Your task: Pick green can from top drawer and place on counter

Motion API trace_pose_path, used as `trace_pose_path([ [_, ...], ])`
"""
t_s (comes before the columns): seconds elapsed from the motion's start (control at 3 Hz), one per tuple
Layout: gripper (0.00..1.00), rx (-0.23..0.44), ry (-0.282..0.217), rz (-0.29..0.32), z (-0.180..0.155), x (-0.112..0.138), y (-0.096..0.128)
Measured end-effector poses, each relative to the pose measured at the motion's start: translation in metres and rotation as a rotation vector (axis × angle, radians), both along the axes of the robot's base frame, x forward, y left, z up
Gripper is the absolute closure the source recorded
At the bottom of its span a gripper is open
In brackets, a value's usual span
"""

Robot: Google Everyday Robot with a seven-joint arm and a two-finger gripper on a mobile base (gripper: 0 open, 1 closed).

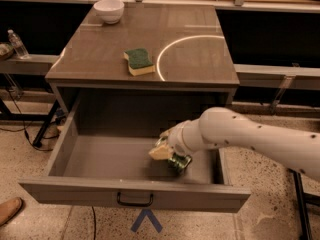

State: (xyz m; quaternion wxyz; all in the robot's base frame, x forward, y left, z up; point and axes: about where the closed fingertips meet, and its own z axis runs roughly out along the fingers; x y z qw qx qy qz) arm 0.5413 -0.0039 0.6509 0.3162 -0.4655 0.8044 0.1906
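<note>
Inside the top drawer (95, 159), which stands pulled fully out of the cabinet with its black handle (135, 200) facing the viewer, the green can (180, 162) lies on the drawer floor towards the right side, near the front panel. The gripper (161, 150) is down in the drawer and touching or just beside the can's left end, carried by the white arm (260, 139) that reaches in from the right. A pale part of the gripper hides that end of the can, but the grip is closing.

Above, the counter (200, 69) carries a green-topped yellow sponge (139, 61) near its middle, just left of the thin white arc (167, 54), and a white bowl (109, 10) at its far left corner.

Progress, as judged from this layout: the drawer is open and the approach to the can appears complete, but the can has not been lifted off the drawer floor. What is left is a secure hold, a lift clear of the drawer walls and the counter's overhanging front edge, and a release on a bare patch of counter, well apart from the sponge and bowl.
</note>
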Motion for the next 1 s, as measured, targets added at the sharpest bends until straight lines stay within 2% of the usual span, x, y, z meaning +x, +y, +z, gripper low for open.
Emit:
trace_pose_path([
  [0.33,1.00,0.000,-0.104,0.019,0.056,0.008,-0.003],
  [0.67,1.00,0.000,-0.104,0.020,0.056,0.008,-0.003],
  [1.0,1.00,0.000,-0.183,-0.001,0.091,0.019,-0.010],
])
